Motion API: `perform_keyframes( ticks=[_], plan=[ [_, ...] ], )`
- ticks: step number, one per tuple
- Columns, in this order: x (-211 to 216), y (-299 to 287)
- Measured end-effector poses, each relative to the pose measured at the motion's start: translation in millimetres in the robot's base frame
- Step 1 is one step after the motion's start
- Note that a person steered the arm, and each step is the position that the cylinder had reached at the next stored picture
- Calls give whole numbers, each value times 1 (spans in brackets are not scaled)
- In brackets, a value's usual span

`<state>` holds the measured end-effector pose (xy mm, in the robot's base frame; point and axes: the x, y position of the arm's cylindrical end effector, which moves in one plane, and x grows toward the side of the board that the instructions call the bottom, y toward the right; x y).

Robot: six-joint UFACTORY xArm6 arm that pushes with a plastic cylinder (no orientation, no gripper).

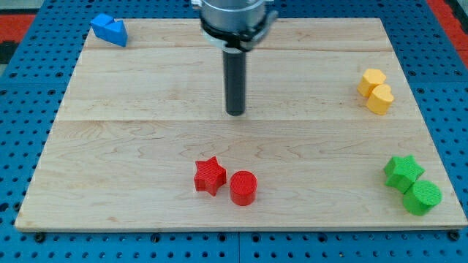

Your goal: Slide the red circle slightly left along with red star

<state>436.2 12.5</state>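
A: Logging position. My tip [235,112] is hovering mid-surface [131,139], well above the red pair in the view and apart from both.

B: Where is the pair sitting?

A: Red circle [243,188] is lying near the view's bottom, just apart from the red star [209,175] on its left.

B: Claw state?

A: No claw is fitted; only the rod is showing, so nothing is being pinched.

B: Step?

A: Approach, judging by the gap. Next, I reckon the tip is needing to travel to the circle's right side, then push leftward gently so both are sliding together.
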Motion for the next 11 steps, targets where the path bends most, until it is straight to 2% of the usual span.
perform_keyframes(
  ticks=[1, 6, 8, 9, 11],
  plan=[
    [33, 24],
    [54, 65],
    [114, 82],
    [130, 75],
    [128, -22]
  ],
)
